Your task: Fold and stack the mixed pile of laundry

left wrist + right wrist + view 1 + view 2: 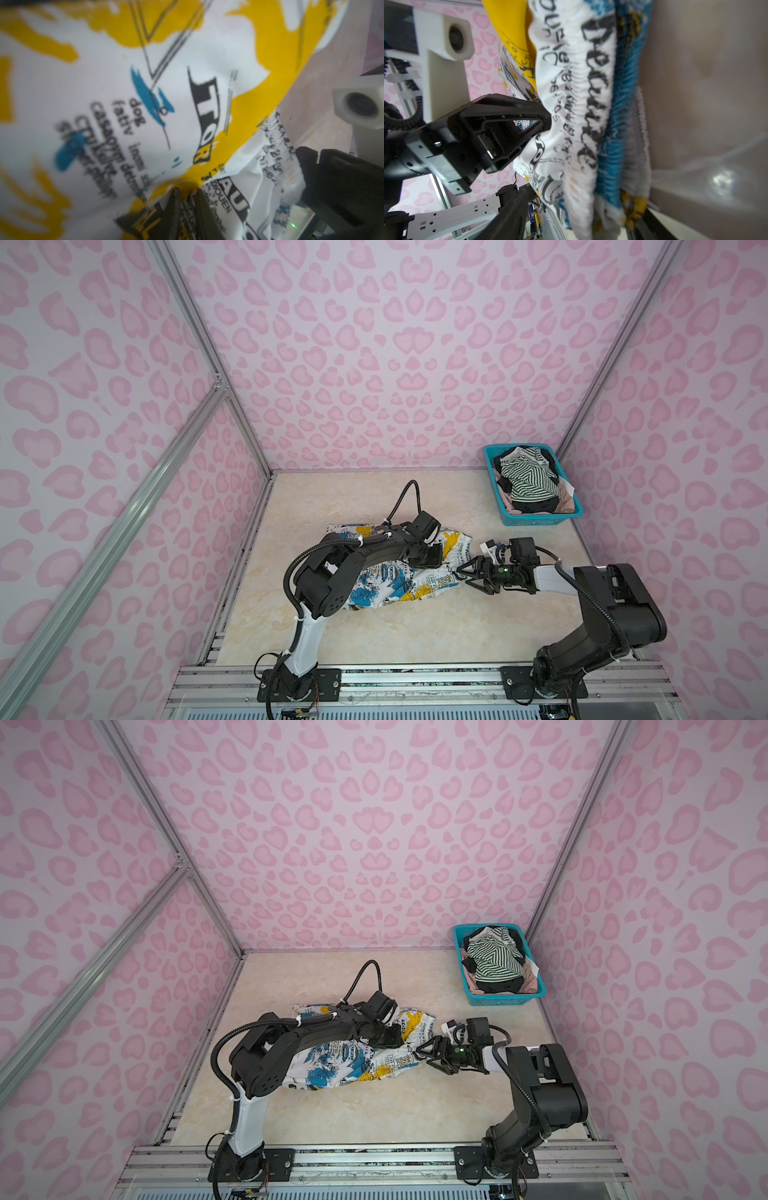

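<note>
Though illegible from above, lettering (124, 122) on white garment (218, 47) clear wrist-side.

white splash-print garment (395, 587) lies mid surface (374, 497), left end effector (430, 558) on it, right end effector (462, 573) at its right edge; teal plastic mesh basket (536, 521) in far right corner holds green-and-white striped top (530, 479) over black garment (536, 506), pale pink garment (564, 502).

In the left wrist view the lettering blurs and the left gripper (187, 193) runs off the edge, its grip unreadable. In both top views the left arm (365, 553) (332, 1033) hides that gripper (only the wrist shows) and the middle of the white printed garment (395, 583). The pale pink garment (566, 501) lies mostly buried.
</note>
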Tool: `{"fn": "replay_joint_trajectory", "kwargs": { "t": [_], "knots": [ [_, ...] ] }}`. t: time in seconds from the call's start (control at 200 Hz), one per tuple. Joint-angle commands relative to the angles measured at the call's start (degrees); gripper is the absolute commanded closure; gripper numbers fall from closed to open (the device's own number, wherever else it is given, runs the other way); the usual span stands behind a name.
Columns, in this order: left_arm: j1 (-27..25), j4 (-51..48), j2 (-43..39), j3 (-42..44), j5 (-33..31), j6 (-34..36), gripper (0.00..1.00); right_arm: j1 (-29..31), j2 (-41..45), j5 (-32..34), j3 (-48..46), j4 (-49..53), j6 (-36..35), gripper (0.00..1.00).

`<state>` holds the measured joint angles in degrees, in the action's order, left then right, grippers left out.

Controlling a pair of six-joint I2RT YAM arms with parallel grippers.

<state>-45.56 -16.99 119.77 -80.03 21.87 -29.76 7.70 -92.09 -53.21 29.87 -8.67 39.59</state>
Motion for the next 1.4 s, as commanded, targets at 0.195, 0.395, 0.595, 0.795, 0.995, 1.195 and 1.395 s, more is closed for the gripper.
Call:
{"fn": "replay_joint_trajectory", "kwargs": {
  "t": [0.195,0.395,0.595,0.795,0.995,1.195,1.395],
  "knots": [
    [-0.11,-0.40,2.30,2.30,-2.88,0.38,0.83,-0.06,-1.88,12.31,3.09,2.97,-2.96,0.27],
    [-0.30,-0.56,3.10,2.60,-3.30,0.40,0.83,-0.26,-2.43,13.35,4.28,-1.24,-1.60,0.28],
    [-0.48,-0.53,3.18,2.77,-3.34,0.71,0.83,-0.26,-2.42,14.52,3.41,-7.12,0.72,0.30],
    [-0.59,-0.13,3.11,3.04,-3.63,0.62,0.83,-0.32,-5.25,15.29,4.11,-10.45,2.54,0.44],
    [-0.72,0.98,2.49,2.83,-4.82,-0.43,0.84,-0.19,-4.44,16.27,3.60,-10.52,1.86,0.79],
    [-0.15,-2.56,0.82,-1.08,-9.30,-1.08,0.84,0.72,5.43,22.82,3.96,0.44,-5.43,1.00],
    [1.43,-6.53,-6.33,-1.31,-9.96,-2.06,0.84,4.18,18.34,35.87,7.43,17.17,-14.31,1.00]
  ]
}}
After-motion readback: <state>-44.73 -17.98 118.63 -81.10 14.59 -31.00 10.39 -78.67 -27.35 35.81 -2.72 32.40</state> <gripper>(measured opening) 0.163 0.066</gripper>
